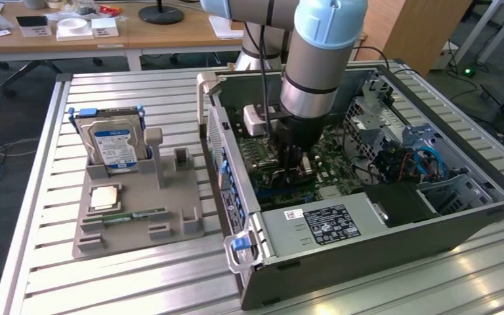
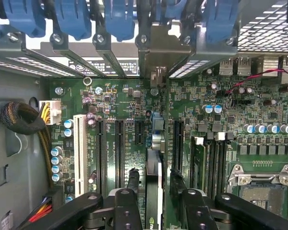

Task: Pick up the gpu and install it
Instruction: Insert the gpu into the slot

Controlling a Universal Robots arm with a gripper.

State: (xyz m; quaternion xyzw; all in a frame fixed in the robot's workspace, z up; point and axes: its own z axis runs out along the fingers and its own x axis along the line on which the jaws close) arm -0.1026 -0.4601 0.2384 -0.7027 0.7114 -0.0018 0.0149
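The gpu [image 2: 153, 187] is seen standing edge-on in a motherboard [image 2: 134, 103] slot. It is straddled by the tool [image 2: 154, 191], whose jaws are partly open on either side.

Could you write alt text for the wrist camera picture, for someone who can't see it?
A thin dark GPU card stands on edge in a green motherboard's slot, between the black gripper's open fingers. Blue latches line the case edge.
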